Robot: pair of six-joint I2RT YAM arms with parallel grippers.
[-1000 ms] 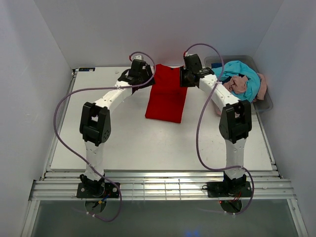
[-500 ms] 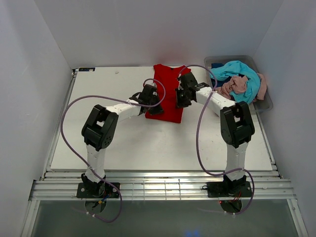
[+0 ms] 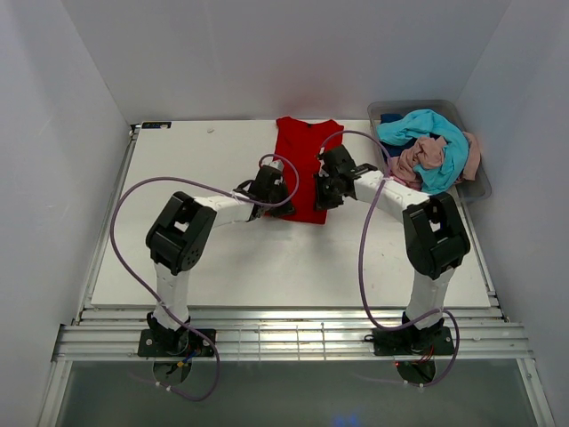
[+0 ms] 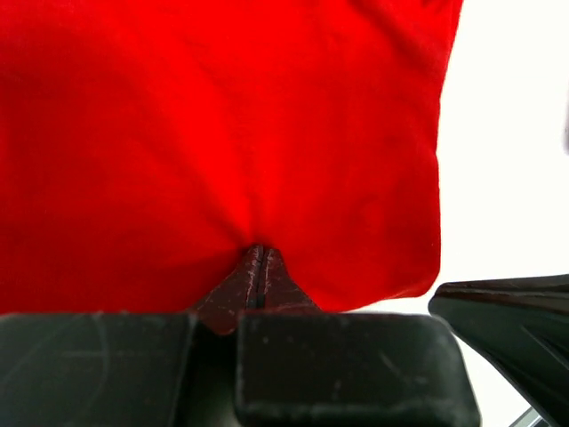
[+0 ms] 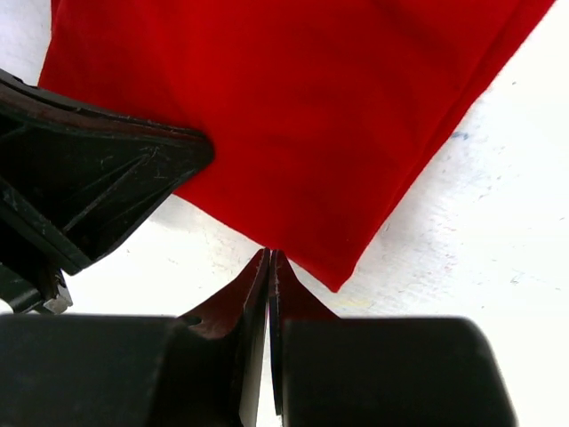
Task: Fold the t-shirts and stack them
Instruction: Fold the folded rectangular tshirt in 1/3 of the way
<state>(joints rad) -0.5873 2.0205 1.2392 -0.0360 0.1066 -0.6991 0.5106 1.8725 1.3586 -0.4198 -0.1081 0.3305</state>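
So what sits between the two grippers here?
The red t-shirt: the left gripper pinches it close to its near edge, the right gripper is shut on nothing, and only red cloth spans the gap between them. The top view shows it best.

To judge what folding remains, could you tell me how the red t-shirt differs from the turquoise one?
The red t-shirt lies flat on the table as a narrow folded strip; the turquoise t-shirt is crumpled. The red one lies alone; the turquoise one is heaped with other tees in the bin. Only the left gripper pinches the red one, close to its near edge; nothing holds the turquoise one. Both are cloth tees.
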